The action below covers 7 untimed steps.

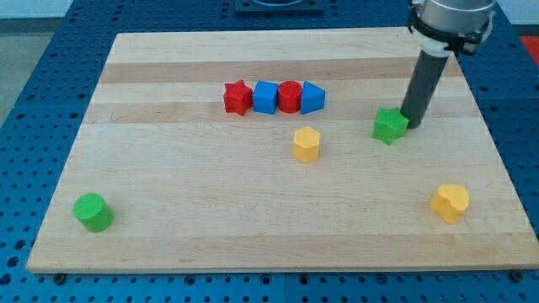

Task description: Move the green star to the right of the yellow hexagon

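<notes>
The green star (388, 125) lies on the wooden board at the view's right, to the right of and slightly above the yellow hexagon (306, 144), with a gap between them. My tip (411, 125) rests at the star's right edge, touching or nearly touching it. The dark rod rises from there toward the view's top right.
A row of a red star (237, 97), blue cube (265, 97), red cylinder (290, 96) and blue block (312, 98) sits above the hexagon. A yellow block (450, 203) lies at lower right. A green cylinder (93, 212) lies at lower left. The board's right edge (497, 160) is near.
</notes>
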Tool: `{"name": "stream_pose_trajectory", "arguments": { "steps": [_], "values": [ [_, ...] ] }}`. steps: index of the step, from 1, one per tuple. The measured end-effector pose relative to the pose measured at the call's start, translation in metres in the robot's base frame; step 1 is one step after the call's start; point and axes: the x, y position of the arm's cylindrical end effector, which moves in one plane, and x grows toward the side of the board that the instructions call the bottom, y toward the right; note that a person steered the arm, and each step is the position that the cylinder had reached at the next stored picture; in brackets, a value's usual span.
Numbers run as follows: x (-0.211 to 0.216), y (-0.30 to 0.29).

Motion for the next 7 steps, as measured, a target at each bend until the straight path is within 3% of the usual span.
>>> {"name": "stream_pose_trajectory", "arguments": {
  "steps": [3, 7],
  "values": [
    [-0.010, -0.002],
    [0.023, -0.060]
  ]
}}
